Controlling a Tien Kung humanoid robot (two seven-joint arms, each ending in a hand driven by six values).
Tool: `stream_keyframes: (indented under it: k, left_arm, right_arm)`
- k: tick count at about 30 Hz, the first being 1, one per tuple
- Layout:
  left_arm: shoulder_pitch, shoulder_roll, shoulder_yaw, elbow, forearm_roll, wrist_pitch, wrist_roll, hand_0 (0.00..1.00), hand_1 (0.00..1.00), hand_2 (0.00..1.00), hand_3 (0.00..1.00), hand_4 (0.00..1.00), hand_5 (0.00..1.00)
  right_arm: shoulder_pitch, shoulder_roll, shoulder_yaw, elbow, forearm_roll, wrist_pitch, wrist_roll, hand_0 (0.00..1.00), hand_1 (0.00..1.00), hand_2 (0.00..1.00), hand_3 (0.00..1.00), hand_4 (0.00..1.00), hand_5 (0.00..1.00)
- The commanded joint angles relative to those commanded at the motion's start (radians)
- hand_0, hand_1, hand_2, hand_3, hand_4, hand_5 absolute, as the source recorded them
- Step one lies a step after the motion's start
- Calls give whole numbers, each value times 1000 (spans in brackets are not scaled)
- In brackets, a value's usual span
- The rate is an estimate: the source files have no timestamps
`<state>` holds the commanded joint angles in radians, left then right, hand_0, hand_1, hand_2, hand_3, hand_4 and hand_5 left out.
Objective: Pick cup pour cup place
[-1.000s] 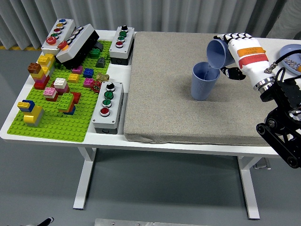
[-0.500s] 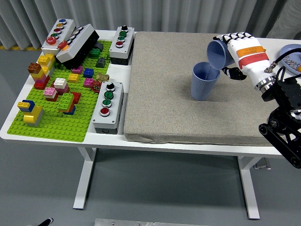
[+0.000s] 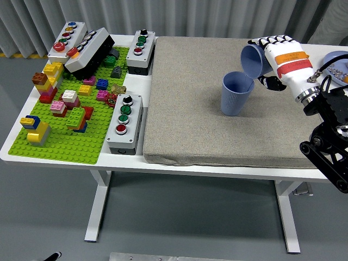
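Since a second ago, the right hand [image 3: 278, 57] has shifted a little to the right, carrying its tilted blue cup [image 3: 253, 60] with it, and the cup's lip stays at about the same height over the standing cup as before. Nothing else on the table has moved.

That right hand, in a white shell with an orange and red band, comes in from the right edge on a black arm. Its fingers are wrapped around the tilted blue cup, gripping it from the right side. The held cup is tipped on its side with its open mouth facing left and down, directly above the far right rim of a second blue cup [image 3: 237, 93]. Whether the two cups touch cannot be told.

The second blue cup stands upright on a grey mat [image 3: 217, 130] that covers most of the right part of the white table [image 3: 130, 161] (the cup sits near the mat's middle, just left of and below the hand).

On the left of the table lies a green baseplate [image 3: 65, 144] scattered with coloured toy bricks. Around it are several grey button boxes: one [image 3: 125, 123] beside the mat's left edge, one [image 3: 141, 49] at the far end, and others at the far left corner. A blue dish [image 3: 338, 64] holding small objects shows at the right edge.

The left hand is not visible.
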<state>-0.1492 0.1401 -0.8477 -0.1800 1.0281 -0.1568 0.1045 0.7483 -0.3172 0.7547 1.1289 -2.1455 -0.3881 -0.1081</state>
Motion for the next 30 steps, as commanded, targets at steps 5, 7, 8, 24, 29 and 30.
stream_keyframes:
  k: [5,7,8,24,29,30]
  left_arm:
    - [-1,0,-2,0,1,0,0,818,778,815,743,544,998]
    - [-1,-1,-3,0,2,0,0,818,778,815,743,544,998]
    - [-2,-1,-3,0,2,0,0,818,778,815,743,544,998]
    - [-2,-5,-9,0,6,1,0,819,778,816,743,544,998]
    - [-1,-5,-9,0,10,0,2,818,778,817,743,543,998]
    - [-1,-5,-9,0,10,0,2,818,778,817,743,543,998]
  right_arm:
    - [0,1,2,-1,11,0,0,827,670,530,595,713,2]
    - [-2,2,3,-1,19,1,-2,827,670,530,595,713,2]
    - [-3,3,6,0,26,2,-2,827,670,530,595,713,2]
    - [-30,32,208,-50,516,76,104,825,672,531,587,707,2]
    - [-54,34,336,-74,730,141,119,817,667,525,587,708,2]
    - [-56,34,347,-77,776,145,119,817,667,525,587,708,2]
